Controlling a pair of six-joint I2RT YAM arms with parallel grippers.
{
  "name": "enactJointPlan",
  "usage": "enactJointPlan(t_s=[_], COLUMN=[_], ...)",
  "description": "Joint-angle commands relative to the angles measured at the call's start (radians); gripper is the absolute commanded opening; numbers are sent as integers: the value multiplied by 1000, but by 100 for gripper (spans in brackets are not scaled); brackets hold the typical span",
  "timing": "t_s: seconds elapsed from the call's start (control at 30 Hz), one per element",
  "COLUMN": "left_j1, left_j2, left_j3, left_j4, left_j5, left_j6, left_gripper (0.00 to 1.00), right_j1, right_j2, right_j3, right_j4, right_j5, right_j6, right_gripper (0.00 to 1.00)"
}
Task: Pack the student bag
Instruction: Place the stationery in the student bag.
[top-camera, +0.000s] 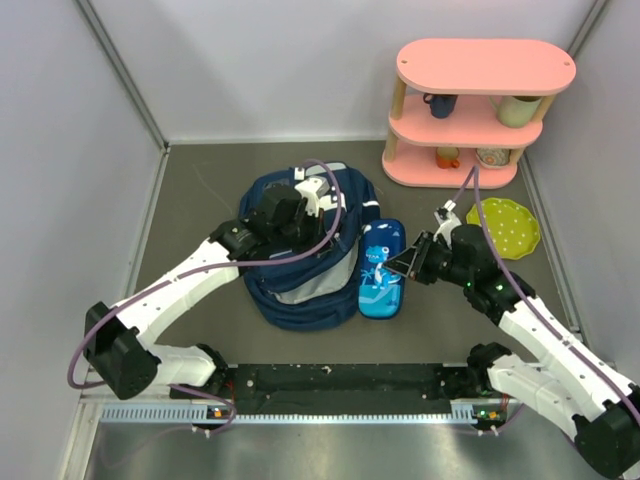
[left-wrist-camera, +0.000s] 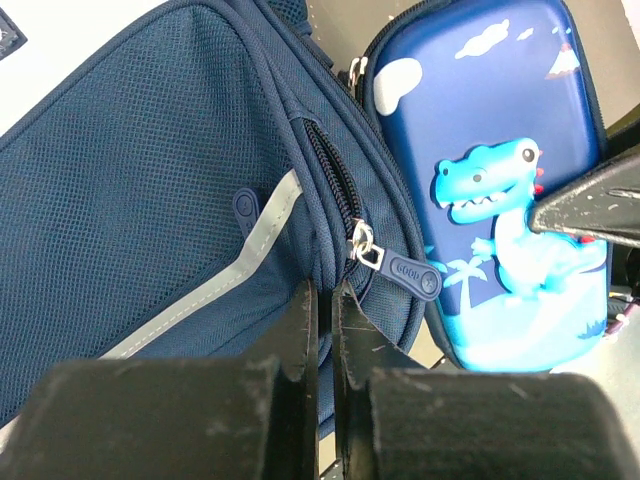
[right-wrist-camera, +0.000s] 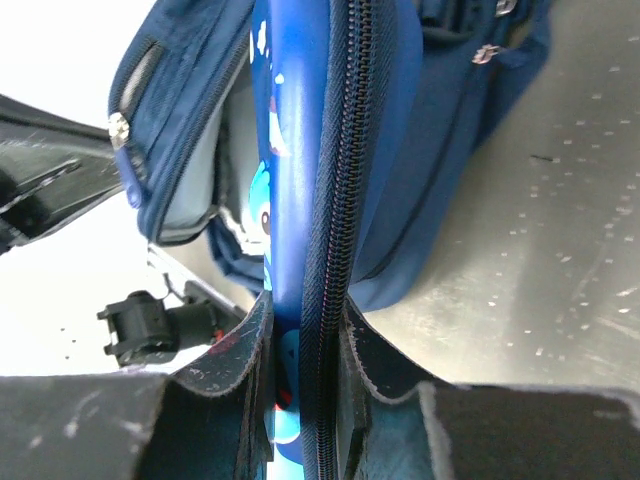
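Navy backpack (top-camera: 300, 285) on surface (top-camera: 200, 190), left gripper (left-wrist-camera: 324, 330) pinched shut on its zipper edge, right gripper (right-wrist-camera: 305, 340) clamping blue dinosaur pencil case (right-wrist-camera: 292, 150) beside it.

I've got my right gripper (right-wrist-camera: 305, 335) pinched on the edge of the blue pencil case (right-wrist-camera: 290, 120), and its black zipper (right-wrist-camera: 335, 200) runs straight up from between the jaws. The navy backpack (right-wrist-camera: 450, 120) sits just beside it on the grey table (right-wrist-camera: 570, 250).
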Motion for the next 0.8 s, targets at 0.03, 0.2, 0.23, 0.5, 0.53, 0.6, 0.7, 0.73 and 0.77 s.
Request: enactJointPlan(t_s=[0.03,0.2,0.23,0.5,0.53,0.6,0.7,0.73,0.77], left_j1=[6,13,13,14,13,13,11,9,8], left_j2=[-89,-121,-123,-119,-119,-119,-116,-116,-118], left_j3=[45,19,20,25,25,28,28,23,22], left_j4=[147,193,196,218,222,232,244,245,250], left_j5=[-1,-9,-8,28,29,49,90,101,109], left_j6=[-54,-80,-83,-114,-120,-137,-177,-186,-206], left_gripper=[0,0,0,0,0,0,0,0,0], right_j1=[12,43,53,162,172,173,173,173,173], right_j2=[-3,43,49,213,228,254,313,351,369], right_j3=[29,-11,-13,-27,-21,-14,10,21,31], right_j4=[182,286,306,436,441,487,577,596,616], right_j5=[-158,-209,-201,-161,-154,-120,-82,-74,-66], right_j6=[85,150,162,239,239,248,273,277,283], right_gripper=[0,0,0,0,0,0,0,0,0])
